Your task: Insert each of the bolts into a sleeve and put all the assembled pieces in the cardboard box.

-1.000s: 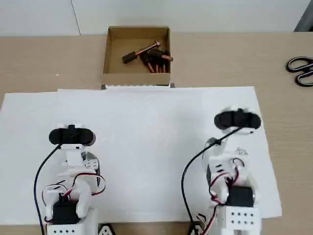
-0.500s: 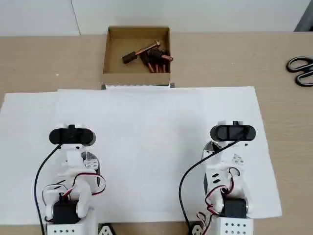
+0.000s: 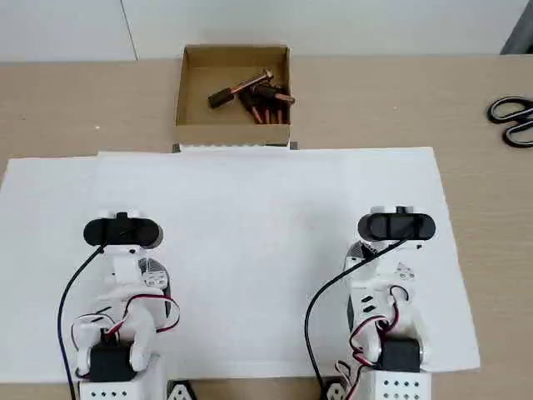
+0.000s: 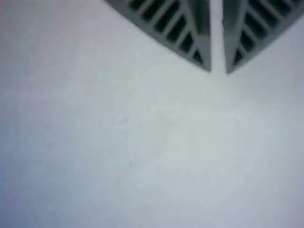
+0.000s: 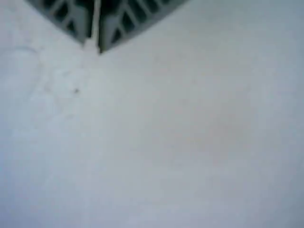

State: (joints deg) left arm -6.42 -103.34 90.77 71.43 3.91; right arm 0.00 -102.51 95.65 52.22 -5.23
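The cardboard box (image 3: 191,92) stands at the far middle of the table, with several copper bolts in black sleeves (image 3: 256,93) lying in it. Both arms are folded back at the near edge, over the white paper sheet (image 3: 250,217). My left gripper (image 4: 218,71) is shut, its ribbed fingers (image 4: 183,33) nearly touching, with nothing between them, just above the paper. My right gripper (image 5: 94,47) is also shut and holds nothing, close over the paper. In the high view the left arm (image 3: 123,275) sits at near left and the right arm (image 3: 391,283) at near right.
A pair of black-handled scissors (image 3: 512,119) lies at the far right on the wooden table (image 3: 75,108). The white paper covers the middle of the table between the arms and the box.
The right arm has drawn back toward its base and straightened; its wrist camera moved nearer and slightly left. The left arm has kept still.
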